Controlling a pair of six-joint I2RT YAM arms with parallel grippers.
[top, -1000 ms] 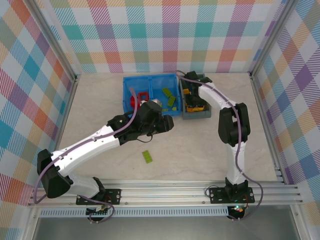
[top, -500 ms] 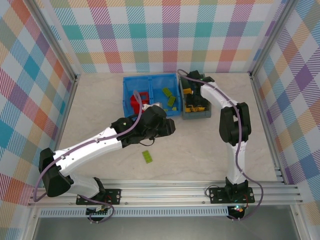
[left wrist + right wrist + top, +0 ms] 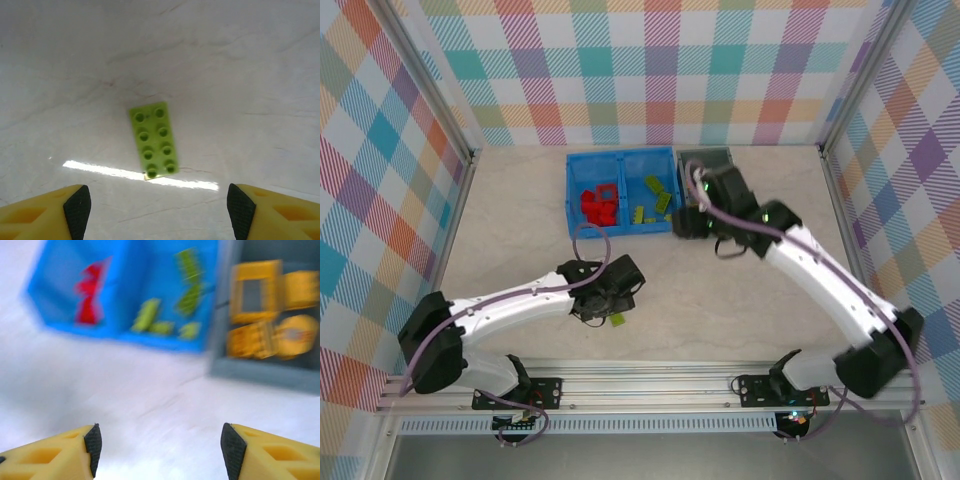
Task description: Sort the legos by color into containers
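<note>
Left end effector [image 3: 160, 205] hovers low over the table [image 3: 250, 75], jaws spread wide, gripping nothing. Just ahead of its fingers, centred between them, lies one lime green lego [image 3: 153, 140], a flat two-by-four piece, studs up, alone on the table and well apart from the blue bin [image 3: 570, 195]. In that bin, red legos [image 3: 597, 205] sit in the left compartment and green legos [image 3: 655, 200] in the right. Over to the right end effector [image 3: 157, 450]: jaws apart, empty, above the table in front of the bins. Its view is blurred, but the dark grey bin [image 3: 240, 371] seems to hold orange-yellow legos [image 3: 260, 305].
</note>
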